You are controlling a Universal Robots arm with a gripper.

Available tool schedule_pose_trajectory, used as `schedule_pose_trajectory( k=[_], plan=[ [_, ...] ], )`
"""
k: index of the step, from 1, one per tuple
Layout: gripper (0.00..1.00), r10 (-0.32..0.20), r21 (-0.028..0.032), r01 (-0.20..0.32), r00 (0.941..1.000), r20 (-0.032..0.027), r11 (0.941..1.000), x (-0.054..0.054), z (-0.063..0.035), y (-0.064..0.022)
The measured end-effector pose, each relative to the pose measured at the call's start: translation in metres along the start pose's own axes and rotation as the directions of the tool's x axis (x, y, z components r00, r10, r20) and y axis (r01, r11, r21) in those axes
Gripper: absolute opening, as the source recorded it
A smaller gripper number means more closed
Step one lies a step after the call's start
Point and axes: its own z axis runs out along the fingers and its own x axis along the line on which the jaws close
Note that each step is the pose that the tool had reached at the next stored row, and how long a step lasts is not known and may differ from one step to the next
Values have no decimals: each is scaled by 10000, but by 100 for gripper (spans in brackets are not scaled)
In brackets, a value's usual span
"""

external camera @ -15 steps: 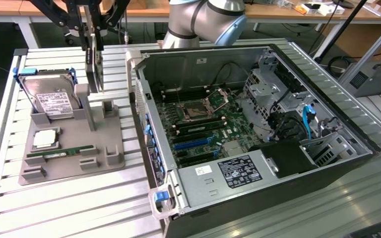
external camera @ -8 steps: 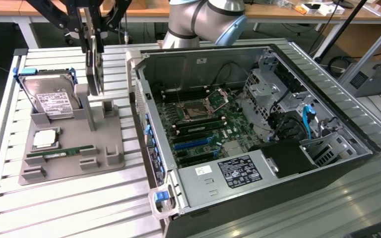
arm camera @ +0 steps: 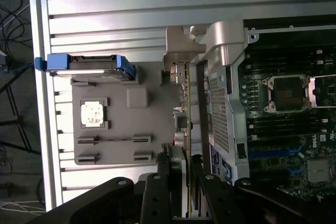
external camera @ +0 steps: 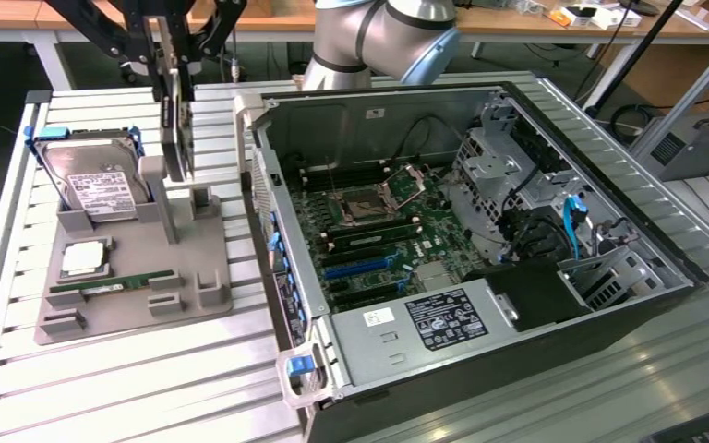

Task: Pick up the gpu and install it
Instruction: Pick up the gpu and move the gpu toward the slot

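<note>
Noted the boxy silver hard drive with white label [external camera: 96,185] propped in the grey plastic holder tray [external camera: 121,318] at the exterior view's left. Found the hand [external camera: 174,66] clamped on the thin black gpu card [external camera: 178,129], held upright on edge over the tray's grey post [external camera: 182,210], contact with it unclear. Judged three risks: snagging that post through a tilted lift, slipping in so narrow a grip, clipping the open computer case's silver rear panel [external camera: 259,175] just to the exterior view's right

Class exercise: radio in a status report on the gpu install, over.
Status: claw shut on gpu. Card upright at its stand, outside the case. Case wall stands between it and the board.
</note>
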Motion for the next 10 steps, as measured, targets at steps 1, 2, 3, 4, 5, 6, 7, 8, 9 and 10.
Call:
schedule_pose_trajectory(
  k=[1,2,3,4,5,6,7,8,9,10],
  plan=[
    [27,0,0,0,10000,0,10000,-1,0,-5],
    [27,-1,0,1,10000,0,10000,-2,0,-8],
    [27,0,0,0,10000,-1,10000,-3,-1,-11],
    [27,0,0,0,10000,-1,10000,-3,-1,-13],
    [27,0,0,0,10000,0,10000,-4,-1,-15],
    [27,0,0,0,10000,-1,10000,-5,-1,-17],
    [27,0,0,0,10000,0,10000,-5,-1,-19],
    [27,0,0,0,10000,0,10000,-6,-1,-22],
    [27,0,-1,0,10000,0,10000,-7,-1,-23],
    [27,0,-1,0,10000,0,10000,-8,-1,-25]
  ],
)
